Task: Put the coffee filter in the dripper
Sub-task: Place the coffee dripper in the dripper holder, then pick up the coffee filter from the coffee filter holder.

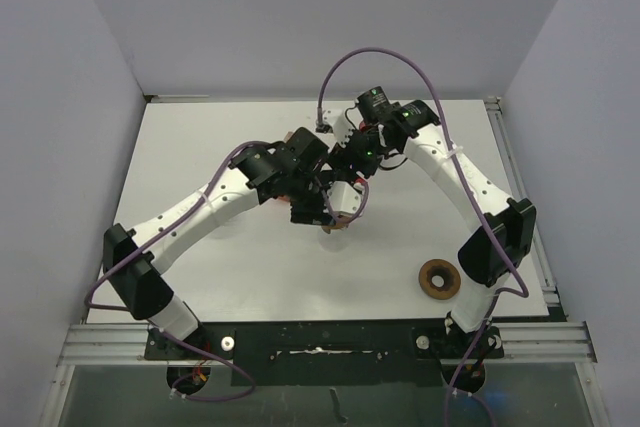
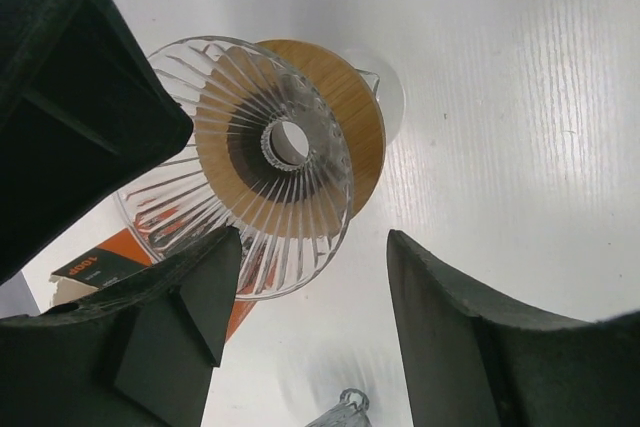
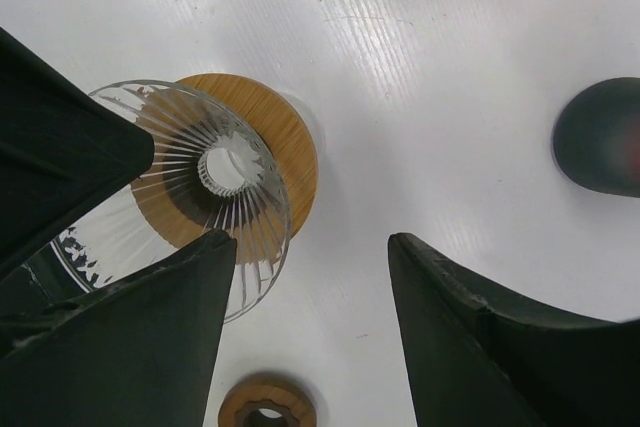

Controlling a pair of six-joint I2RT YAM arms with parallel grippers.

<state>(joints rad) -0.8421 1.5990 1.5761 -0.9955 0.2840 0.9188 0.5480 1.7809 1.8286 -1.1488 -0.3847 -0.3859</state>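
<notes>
The dripper is a clear ribbed glass cone on a round wooden collar, standing on the white table. It also shows in the right wrist view as the dripper, with its centre hole bare. My left gripper is open above it, the cone's rim just inside the left finger. My right gripper is open too, the dripper beside its left finger. From above, both grippers meet over the table's middle and cover the dripper. No loose coffee filter shows.
An orange and white pack lies behind the dripper, to its left. A wooden ring lies near the right arm's base, also seen as the ring. A bit of clear glass shows at the bottom edge. A dark blurred shape sits right.
</notes>
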